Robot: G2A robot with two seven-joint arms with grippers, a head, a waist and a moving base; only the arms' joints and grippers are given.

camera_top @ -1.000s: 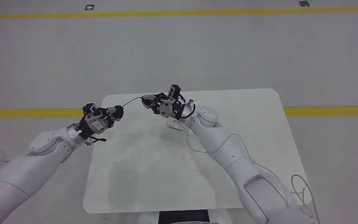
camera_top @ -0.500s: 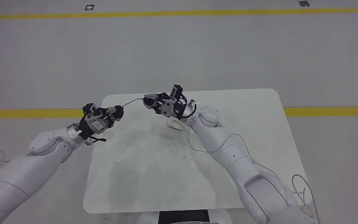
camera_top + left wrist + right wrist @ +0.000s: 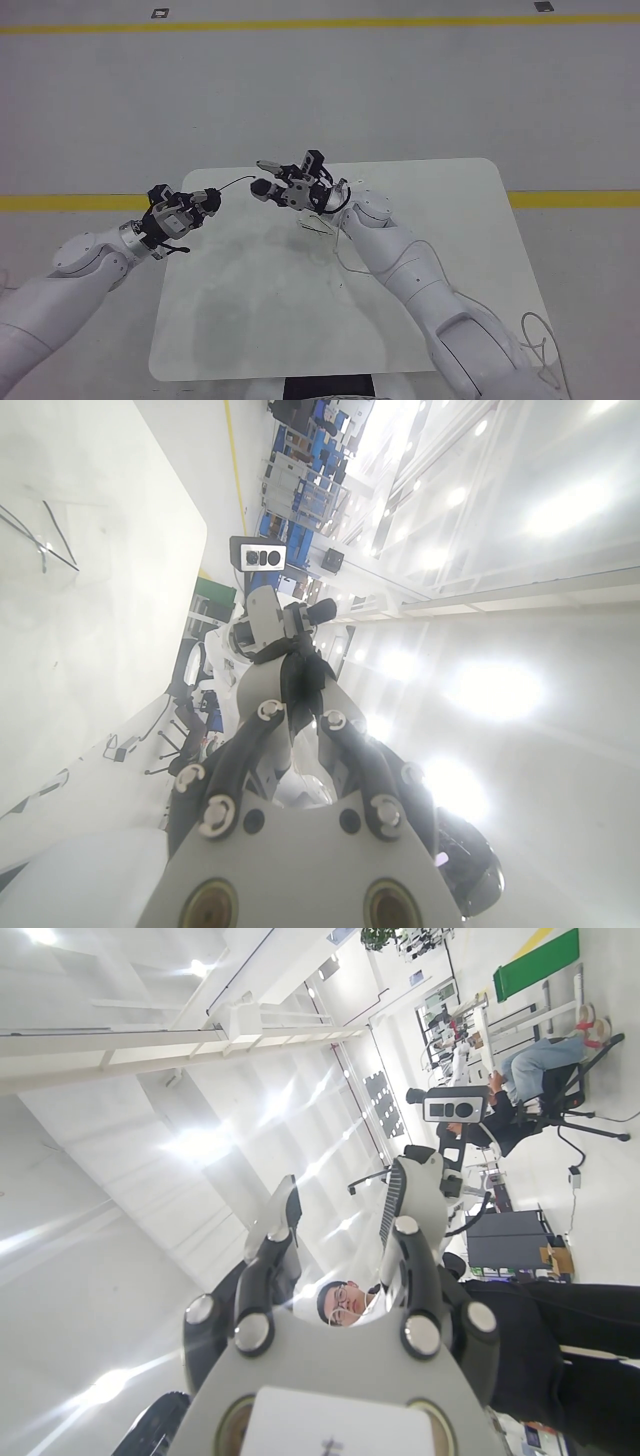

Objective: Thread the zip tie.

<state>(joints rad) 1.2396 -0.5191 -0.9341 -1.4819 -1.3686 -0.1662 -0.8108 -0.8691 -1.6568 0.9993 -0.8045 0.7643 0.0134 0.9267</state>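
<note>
A thin black zip tie point(image 3: 232, 181) hangs in the air above the table's far left part. My left gripper point(image 3: 209, 198) is shut on its near end; in the left wrist view the black zip tie point(image 3: 306, 682) sits pinched in that gripper point(image 3: 299, 672). The tie's free end curves toward my right gripper point(image 3: 262, 177), which stands open just beyond the tip, apart from it. In the right wrist view the right gripper point(image 3: 340, 1208) has its fingers spread with nothing between them.
A clear bag point(image 3: 318, 222) with spare black ties point(image 3: 50, 545) lies on the white table point(image 3: 430, 300) under the right forearm. The table's rounded far edge lies just behind both grippers. A person sits in the room behind.
My right gripper was shut on the zip tie's free end; it has opened and let go. The left gripper has kept still with the tie.
</note>
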